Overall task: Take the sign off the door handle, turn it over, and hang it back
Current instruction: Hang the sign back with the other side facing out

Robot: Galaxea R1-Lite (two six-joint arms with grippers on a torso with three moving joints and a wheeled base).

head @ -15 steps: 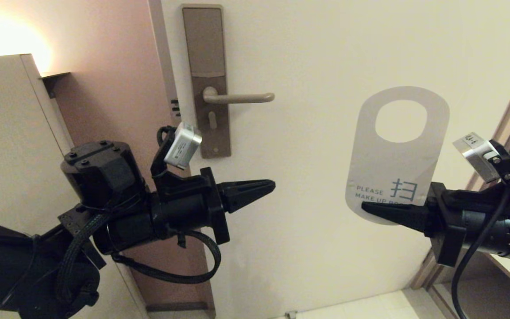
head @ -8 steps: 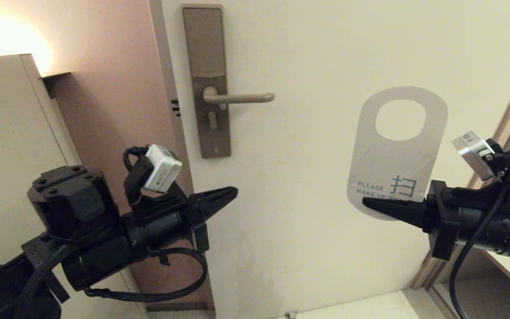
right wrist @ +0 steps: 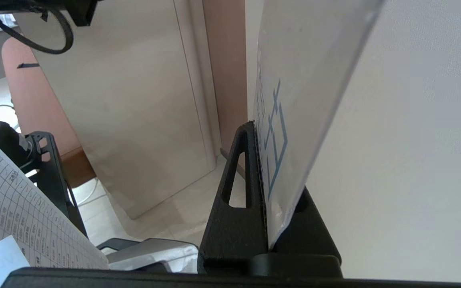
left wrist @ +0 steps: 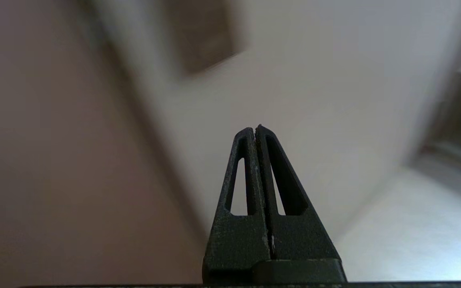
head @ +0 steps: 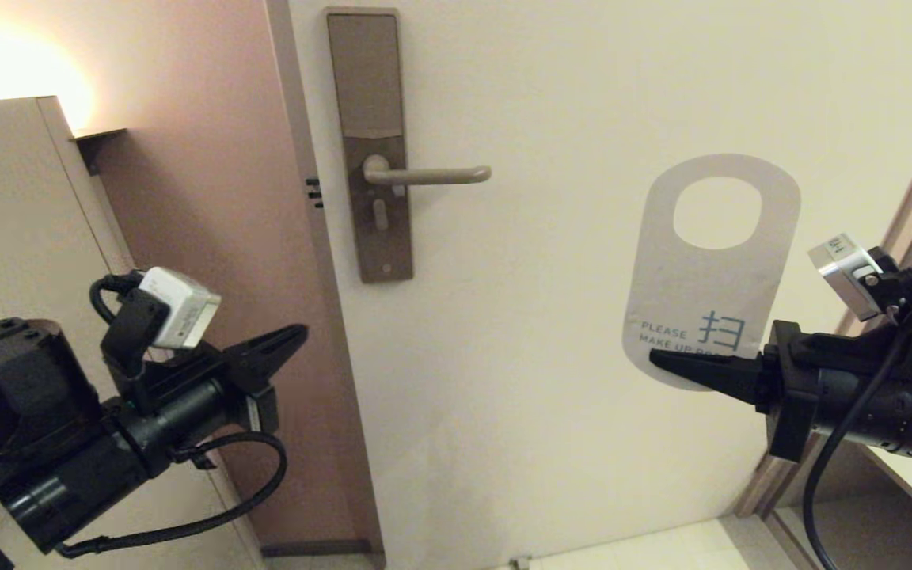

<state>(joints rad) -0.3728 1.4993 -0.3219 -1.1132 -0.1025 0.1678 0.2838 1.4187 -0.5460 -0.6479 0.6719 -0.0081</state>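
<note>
The right gripper [head: 656,360], jaws clamped on the upright sign's [head: 713,269] lower edge, holds it well right of the door handle [head: 427,175]; the left gripper [head: 300,331], jaws together, is lower left.

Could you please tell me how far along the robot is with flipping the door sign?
Done: the sign is off the door handle, which is bare. In hand: the right gripper pinches the sign's lower edge, holding it upright to the right of the handle, its white "PLEASE MAKE UP" side facing the head camera. The shut, empty left gripper is low left. Left: hanging it back.
</note>
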